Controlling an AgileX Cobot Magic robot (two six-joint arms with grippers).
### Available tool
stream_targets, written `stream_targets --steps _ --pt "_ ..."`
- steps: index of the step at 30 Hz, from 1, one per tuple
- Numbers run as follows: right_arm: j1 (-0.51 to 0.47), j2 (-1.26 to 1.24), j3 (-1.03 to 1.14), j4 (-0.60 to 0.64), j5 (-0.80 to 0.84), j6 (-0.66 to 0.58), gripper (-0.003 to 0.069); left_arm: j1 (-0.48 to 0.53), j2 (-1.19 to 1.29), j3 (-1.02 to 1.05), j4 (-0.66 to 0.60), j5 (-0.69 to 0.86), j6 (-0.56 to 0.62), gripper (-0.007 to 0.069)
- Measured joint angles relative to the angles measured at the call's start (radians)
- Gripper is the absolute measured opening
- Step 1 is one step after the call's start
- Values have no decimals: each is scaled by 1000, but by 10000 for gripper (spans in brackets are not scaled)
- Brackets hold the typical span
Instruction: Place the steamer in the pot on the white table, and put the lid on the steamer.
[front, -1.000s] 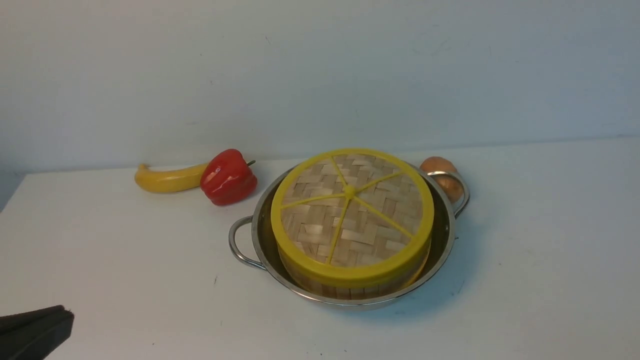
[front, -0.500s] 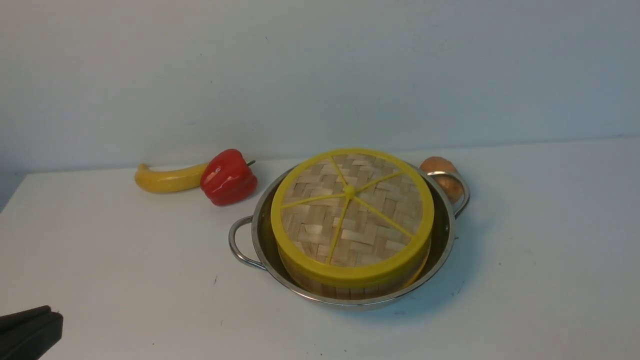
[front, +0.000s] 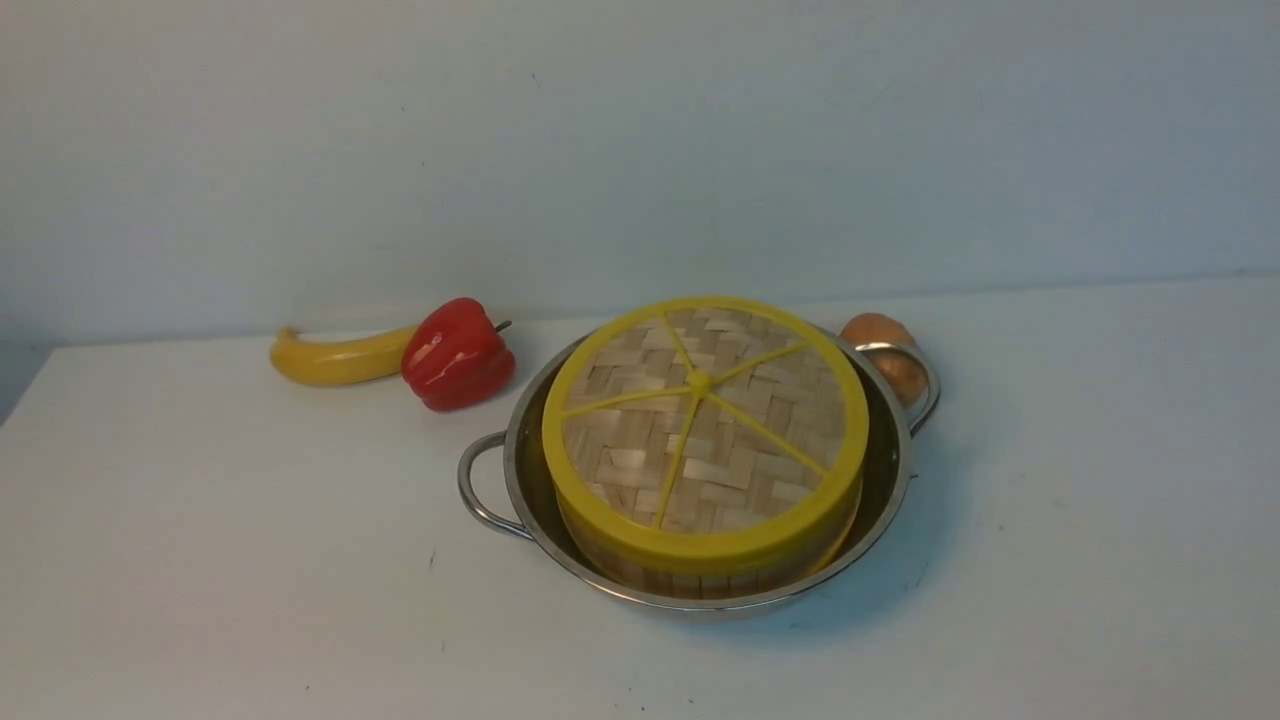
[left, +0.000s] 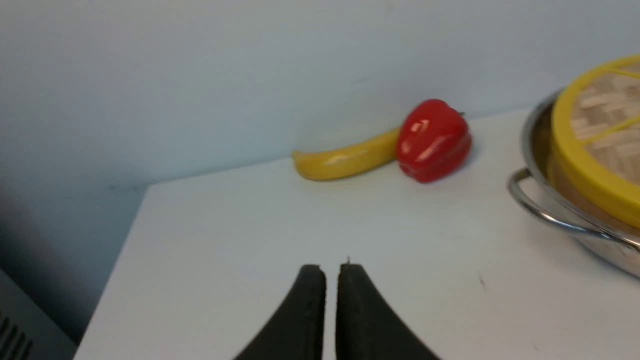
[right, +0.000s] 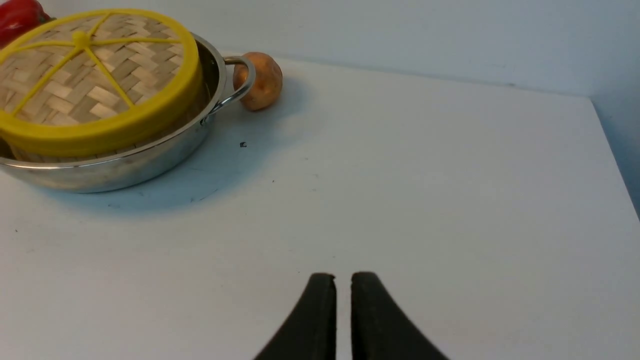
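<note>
The steel pot (front: 884, 470) stands mid-table on the white table (front: 250, 560). Inside it sits the bamboo steamer (front: 690, 580), only its front wall showing under the lid (front: 704, 425). The lid lies flat on top, yellow rim and spokes up. Neither gripper shows in the front view. My left gripper (left: 331, 267) hovers over bare table left of the pot (left: 600, 245). Its fingers are nearly together and hold nothing. My right gripper (right: 343, 276) hangs over bare table right of the pot (right: 125, 167), with only a thin slit between its fingers and nothing held.
A banana (front: 335, 357) and a red pepper (front: 457, 353) lie at the back left by the wall. A brown onion (front: 880, 335) touches the pot's far right handle. The table's left edge (left: 120, 235) and right edge (right: 615, 165) are near the grippers.
The left gripper slid down and out of the front view's lower left corner. Pot, steamer and lid have not moved.
</note>
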Motion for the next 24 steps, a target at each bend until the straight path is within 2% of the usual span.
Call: stream_targets --steps 3,6,24 --pt "0 0 0 0 0 0 88 39 -76 156 0 -168 -2 31" --pt "0 0 0 0 0 0 99 46 -137 254 -1 -226 -5 31" --pt "0 0 1 1 0 0 146 47 -176 300 -17 -213 -9 68"
